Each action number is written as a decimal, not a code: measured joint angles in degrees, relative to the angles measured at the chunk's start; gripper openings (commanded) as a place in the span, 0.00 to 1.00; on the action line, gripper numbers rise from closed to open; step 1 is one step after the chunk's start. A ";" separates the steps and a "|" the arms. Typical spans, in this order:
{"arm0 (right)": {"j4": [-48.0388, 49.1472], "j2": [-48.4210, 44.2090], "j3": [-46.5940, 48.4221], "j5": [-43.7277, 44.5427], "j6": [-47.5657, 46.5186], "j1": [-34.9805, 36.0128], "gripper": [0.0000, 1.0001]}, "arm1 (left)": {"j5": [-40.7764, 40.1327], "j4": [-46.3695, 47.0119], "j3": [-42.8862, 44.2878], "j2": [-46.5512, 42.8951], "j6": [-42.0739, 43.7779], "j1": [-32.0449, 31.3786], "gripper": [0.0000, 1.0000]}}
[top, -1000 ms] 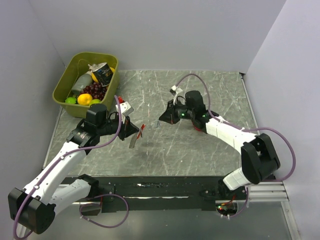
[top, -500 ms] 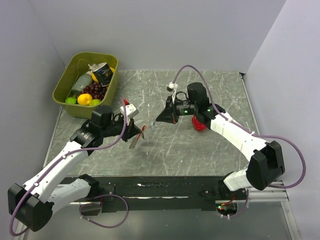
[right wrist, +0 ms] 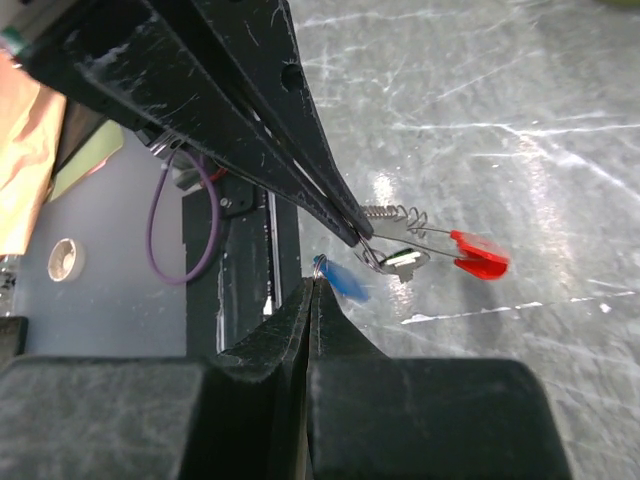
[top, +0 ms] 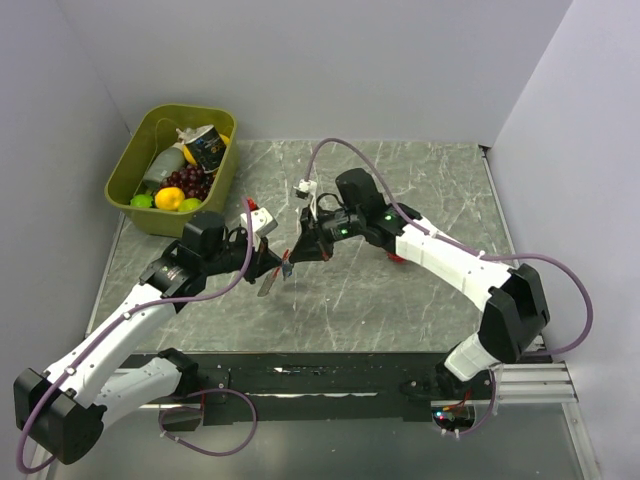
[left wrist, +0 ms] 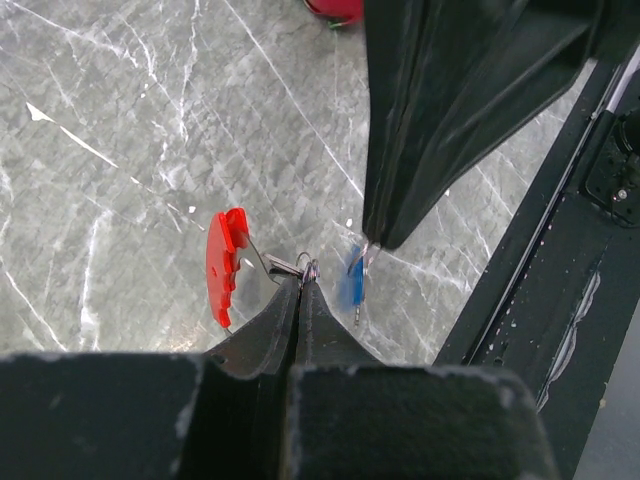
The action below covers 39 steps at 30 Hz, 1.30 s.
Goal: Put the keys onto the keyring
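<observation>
The keyring is a red clip (left wrist: 225, 265) with silvery rings and a coiled chain (right wrist: 395, 213). My left gripper (left wrist: 302, 280) is shut on one of its rings and holds it above the table. A silvery key (right wrist: 403, 260) hangs beside the clip (right wrist: 480, 253). My right gripper (right wrist: 314, 280) is shut on the small ring of a blue-headed key (right wrist: 345, 283), which dangles just right of the left fingertips in the left wrist view (left wrist: 352, 283). In the top view the two grippers, left (top: 279, 263) and right (top: 293, 257), nearly meet tip to tip.
An olive basket (top: 135, 165) holding toy fruit and a carton stands at the back left. A red toy fruit (top: 397, 256) lies on the marble table, mostly hidden behind the right arm. The black rail (top: 330, 375) runs along the near edge.
The right arm has swung left across the table with the blue key, up to the left gripper's tip. The left gripper has kept hold of the keyring and has barely moved.
</observation>
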 measured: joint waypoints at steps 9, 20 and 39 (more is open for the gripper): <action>-1.51 2.60 1.49 0.74 -0.26 1.27 0.00 | -0.22 0.00 0.00 -0.02 0.00 -0.11 0.01; -1.44 4.61 2.23 3.13 0.50 1.33 0.00 | -0.20 0.00 0.00 -0.13 0.02 -0.20 0.01; 1.22 4.81 1.97 4.48 2.29 0.90 0.00 | -0.02 0.02 -0.02 -0.81 0.04 -0.33 0.01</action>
